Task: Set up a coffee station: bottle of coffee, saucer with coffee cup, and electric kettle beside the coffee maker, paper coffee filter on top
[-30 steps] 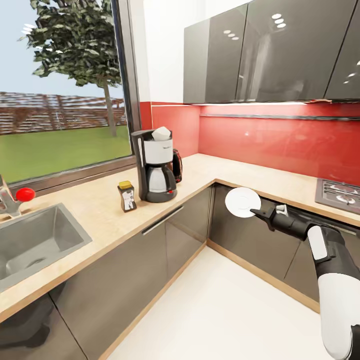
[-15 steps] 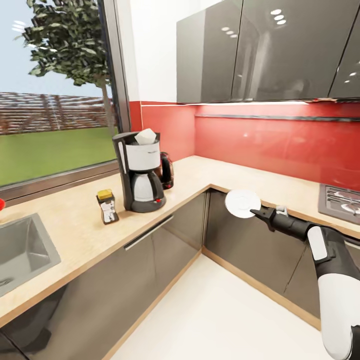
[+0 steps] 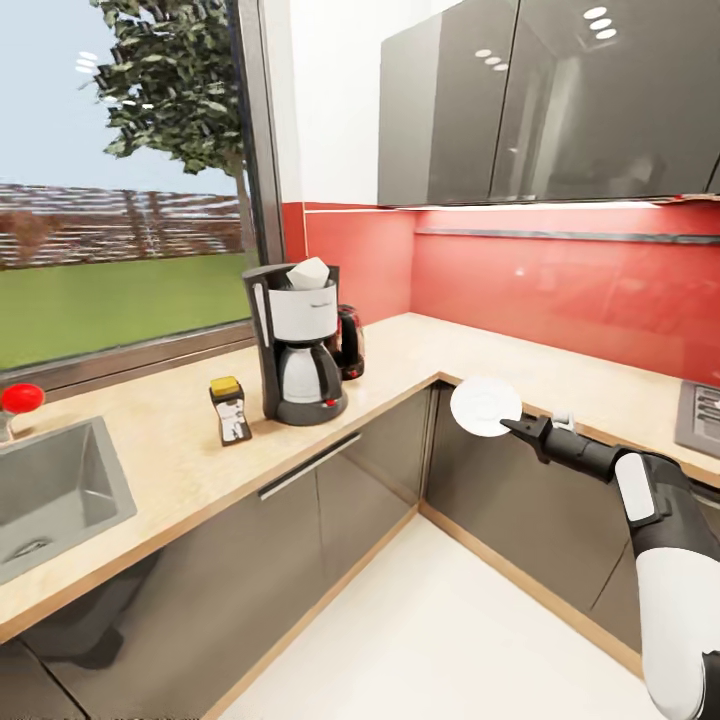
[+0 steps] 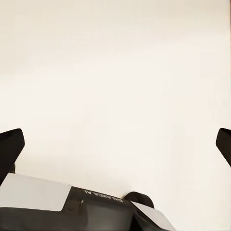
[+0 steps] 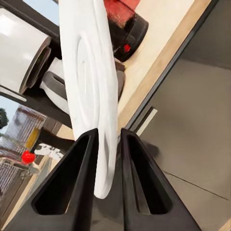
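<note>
The coffee maker stands on the light-wood countertop by the window, with the white paper coffee filter on its top. Behind it, to its right, is the electric kettle; the bottle of coffee stands on its left. My right gripper is shut on the rim of the saucer, which it holds on edge in the air in front of the corner cabinets. The right wrist view shows the saucer pinched between both fingers. My left gripper is open over pale floor. The coffee cup is out of view.
A steel sink with a red tap knob is sunk into the counter at the left. A hob sits at the right edge. Grey wall cabinets hang above the red backsplash. White floor lies between the counter runs.
The whole picture has shifted, so the camera moved: the counter's things slid left, then back right. The right arm holds the saucer at the same spot in the view.
</note>
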### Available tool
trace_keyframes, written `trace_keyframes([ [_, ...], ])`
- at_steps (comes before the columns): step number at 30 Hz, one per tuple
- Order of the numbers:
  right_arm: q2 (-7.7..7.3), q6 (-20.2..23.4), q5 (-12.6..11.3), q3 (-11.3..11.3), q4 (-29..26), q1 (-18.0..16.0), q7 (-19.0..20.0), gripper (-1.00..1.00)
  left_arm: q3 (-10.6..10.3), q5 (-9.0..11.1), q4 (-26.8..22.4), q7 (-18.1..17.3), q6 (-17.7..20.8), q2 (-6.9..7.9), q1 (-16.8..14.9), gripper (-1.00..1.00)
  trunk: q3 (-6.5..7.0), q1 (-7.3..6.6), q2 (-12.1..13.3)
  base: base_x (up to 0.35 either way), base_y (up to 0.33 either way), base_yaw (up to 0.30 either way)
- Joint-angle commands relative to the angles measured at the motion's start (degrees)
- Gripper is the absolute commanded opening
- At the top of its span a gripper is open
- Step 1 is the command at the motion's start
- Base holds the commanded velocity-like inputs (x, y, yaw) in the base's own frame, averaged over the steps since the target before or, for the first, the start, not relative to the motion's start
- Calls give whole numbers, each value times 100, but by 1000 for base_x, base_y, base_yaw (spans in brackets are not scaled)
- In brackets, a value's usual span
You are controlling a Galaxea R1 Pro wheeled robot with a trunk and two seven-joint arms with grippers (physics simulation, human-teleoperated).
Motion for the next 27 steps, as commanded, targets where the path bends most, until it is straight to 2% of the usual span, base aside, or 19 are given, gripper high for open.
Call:
trace_keyframes([
  [1,1,26,11,-13,2,-5,46,-100,11,36,-1,-21,59,2,-3,100,-6,0,-4,1,-217,43],
  [11,1,30,4,-13,2,3,49,-100,11,35,0,-21,59,2,-3,100,-6,0,-4,0,-306,13],
  [16,1,30,5,-13,-5,3,50,-100,11,35,2,-21,59,2,-3,100,-1,0,-4,0,-307,161],
  [27,1,31,4,-6,-8,4,45,-100,11,35,4,-21,59,2,-3,100,0,0,-4,2,-50,258],
])
